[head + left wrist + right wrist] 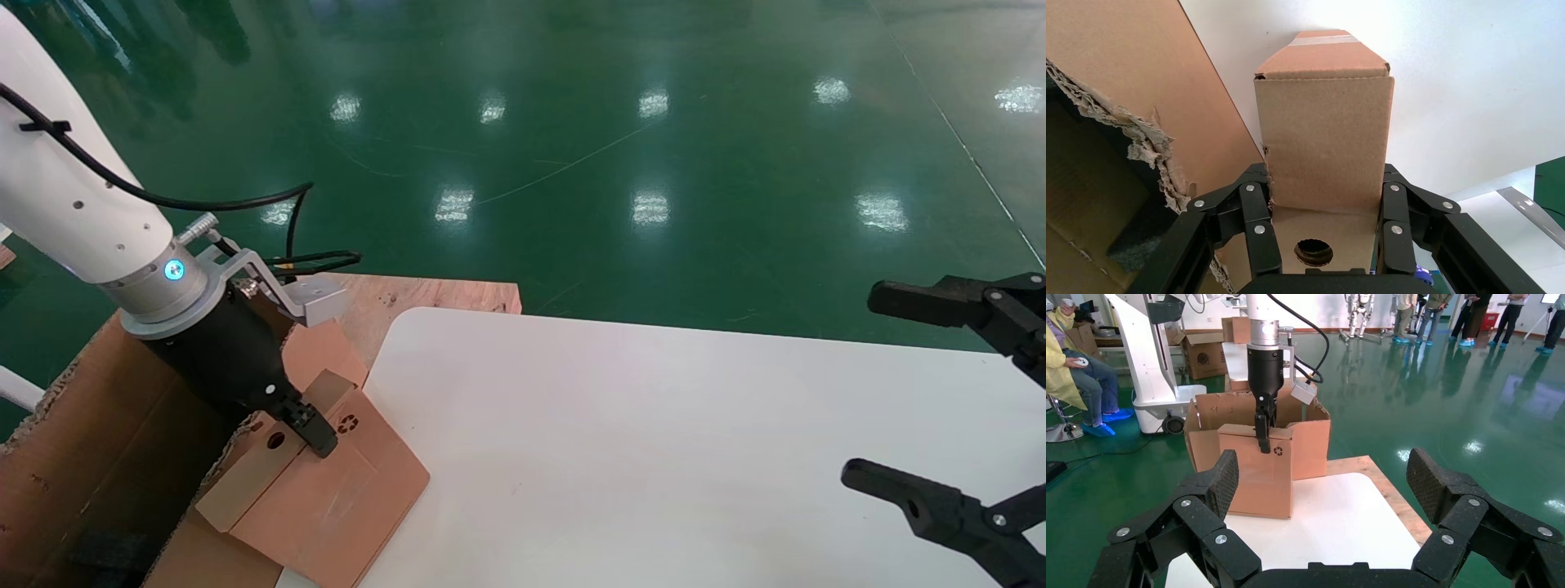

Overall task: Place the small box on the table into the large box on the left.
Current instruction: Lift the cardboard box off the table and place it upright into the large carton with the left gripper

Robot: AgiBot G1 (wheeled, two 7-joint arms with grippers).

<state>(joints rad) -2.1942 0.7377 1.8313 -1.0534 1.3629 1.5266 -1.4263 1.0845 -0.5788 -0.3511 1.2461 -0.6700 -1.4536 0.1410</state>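
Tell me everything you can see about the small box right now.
The small box is a plain brown cardboard carton, closed, with clear tape, a black recycling symbol and a round hole in its lighter side. The left pincer is closing on its end, fingers beside opposite faces. It is at the table edge, beside the large box; whether it still rests on the table isn't clear.

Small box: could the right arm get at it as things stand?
Probably yes, but needlessly: the white table between the open right gripper and the small box lies bare. However, the left gripper is already closing on the box, beside the large box.
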